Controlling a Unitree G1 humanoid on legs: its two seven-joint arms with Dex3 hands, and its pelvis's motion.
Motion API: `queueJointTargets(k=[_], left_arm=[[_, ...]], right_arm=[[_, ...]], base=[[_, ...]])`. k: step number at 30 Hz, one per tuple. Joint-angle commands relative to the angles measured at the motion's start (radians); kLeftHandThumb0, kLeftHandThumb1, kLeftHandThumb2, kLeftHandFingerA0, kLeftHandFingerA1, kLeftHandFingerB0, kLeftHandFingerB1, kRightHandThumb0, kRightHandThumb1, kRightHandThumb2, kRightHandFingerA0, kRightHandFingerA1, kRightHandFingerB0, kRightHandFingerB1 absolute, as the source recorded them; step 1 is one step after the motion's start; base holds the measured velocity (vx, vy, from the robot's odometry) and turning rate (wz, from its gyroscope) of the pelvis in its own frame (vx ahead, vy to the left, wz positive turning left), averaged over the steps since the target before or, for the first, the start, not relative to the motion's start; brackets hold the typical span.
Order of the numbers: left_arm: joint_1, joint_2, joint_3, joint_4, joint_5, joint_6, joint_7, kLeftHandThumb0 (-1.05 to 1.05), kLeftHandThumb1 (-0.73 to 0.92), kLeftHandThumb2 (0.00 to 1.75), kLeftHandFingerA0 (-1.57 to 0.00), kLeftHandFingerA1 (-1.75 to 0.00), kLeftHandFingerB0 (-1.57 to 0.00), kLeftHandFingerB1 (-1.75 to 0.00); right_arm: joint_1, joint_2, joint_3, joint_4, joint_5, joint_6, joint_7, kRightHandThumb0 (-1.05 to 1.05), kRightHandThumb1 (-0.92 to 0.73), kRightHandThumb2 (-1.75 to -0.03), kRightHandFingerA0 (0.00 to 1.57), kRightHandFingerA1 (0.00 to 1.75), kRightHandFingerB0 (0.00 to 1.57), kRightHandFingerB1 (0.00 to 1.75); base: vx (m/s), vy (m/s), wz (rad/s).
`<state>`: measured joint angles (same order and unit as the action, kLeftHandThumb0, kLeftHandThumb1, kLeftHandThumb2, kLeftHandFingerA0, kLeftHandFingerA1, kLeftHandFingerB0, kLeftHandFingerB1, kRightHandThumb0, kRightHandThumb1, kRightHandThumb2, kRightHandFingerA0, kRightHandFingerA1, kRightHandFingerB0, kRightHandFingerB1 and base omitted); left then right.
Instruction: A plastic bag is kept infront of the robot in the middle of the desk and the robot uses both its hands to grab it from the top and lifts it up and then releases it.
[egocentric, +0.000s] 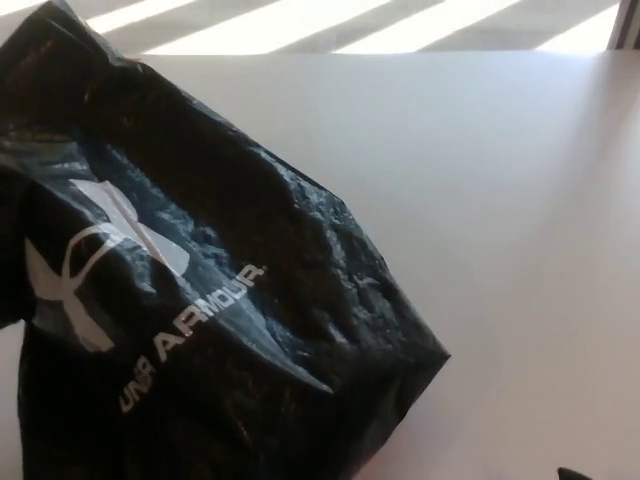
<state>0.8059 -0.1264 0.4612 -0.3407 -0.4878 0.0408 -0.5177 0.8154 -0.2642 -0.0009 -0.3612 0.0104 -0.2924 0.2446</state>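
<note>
Bright light enters from twelve o'clock, where overexposed stripes are seen. Soft glare is spread across the smooth white desk (500, 200). Sheen is caught by the crinkled, slightly blurred black plastic bag (200, 300).

My white desk (500, 200) carries a crumpled black plastic bag (220, 300) lying on its left side.

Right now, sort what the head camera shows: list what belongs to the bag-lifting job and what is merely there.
Belongs to the job:
- black plastic bag with white Under Armour print, at the left of the picture
- white desk under it

Merely there:
- striped band of light and shadow beyond the desk's far edge

A dark tip at the bottom right edge is too small to identify.
</note>
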Motion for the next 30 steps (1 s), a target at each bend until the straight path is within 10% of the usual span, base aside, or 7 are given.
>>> queueJointTargets(k=[1,11,12,22,23,25,30], left_arm=[[0.086,-0.105,0.084,0.026,-0.042,-0.739,-0.278,-0.66,0.7,1.0,-0.31,-0.54,-0.09,-0.42],[0.077,-0.122,0.076,0.155,-0.015,-0.861,-0.29,-0.62,0.92,0.67,-0.37,-0.42,-0.18,-0.3],[0.077,-0.114,0.073,0.181,-0.017,-0.879,-0.31,-0.67,0.76,1.06,-0.25,-0.52,-0.07,-0.39],[0.068,-0.1,0.07,0.31,-0.1,-0.92,-0.408,-0.68,0.75,1.05,-0.19,-0.5,-0.06,-0.4],[0.067,-0.096,0.075,0.321,-0.099,-0.927,-0.406,-0.67,0.92,0.73,-0.25,-0.38,-0.12,-0.24],[0.062,-0.088,0.084,0.344,-0.097,-0.944,-0.398,-0.71,0.75,1.06,-0.2,-0.5,-0.07,-0.39],[0.064,-0.085,0.079,0.374,-0.098,-0.973,-0.399,-0.67,0.92,0.73,-0.25,-0.37,-0.12,-0.23]], right_arm=[[0.232,0.032,0.01,-0.076,0.103,-0.562,0.036,-0.67,-0.57,-0.97,0.0,0.45,0.01,0.36],[0.211,0.03,0.006,0.031,0.121,-0.658,0.038,-0.59,-0.82,-0.63,0.04,0.3,0.03,0.26],[0.212,0.034,0.0,0.037,0.119,-0.656,0.035,-0.62,-0.6,-0.98,0.0,0.37,0.0,0.32],[0.18,0.039,-0.035,0.112,0.102,-0.656,0.022,-0.69,-0.61,-0.97,0.0,0.28,0.03,0.28],[0.177,0.038,-0.036,0.113,0.1,-0.652,0.021,-0.63,-0.84,-0.66,0.01,0.26,0.02,0.25],[0.173,0.036,-0.037,0.116,0.102,-0.644,0.021,-0.63,-0.84,-0.65,0.01,0.25,0.02,0.24],[0.144,0.037,-0.06,0.145,0.079,-0.64,0.007,-0.71,-0.63,-1.0,0.0,0.29,0.04,0.26]], base=[[-0.05,-0.083,0.04],[0.01,0.077,-0.03],[0.15,0.249,-0.21],[0.03,0.053,0.03],[0.02,-0.104,0.09],[0.0,-0.096,0.08],[0.0,-0.029,0.03]])
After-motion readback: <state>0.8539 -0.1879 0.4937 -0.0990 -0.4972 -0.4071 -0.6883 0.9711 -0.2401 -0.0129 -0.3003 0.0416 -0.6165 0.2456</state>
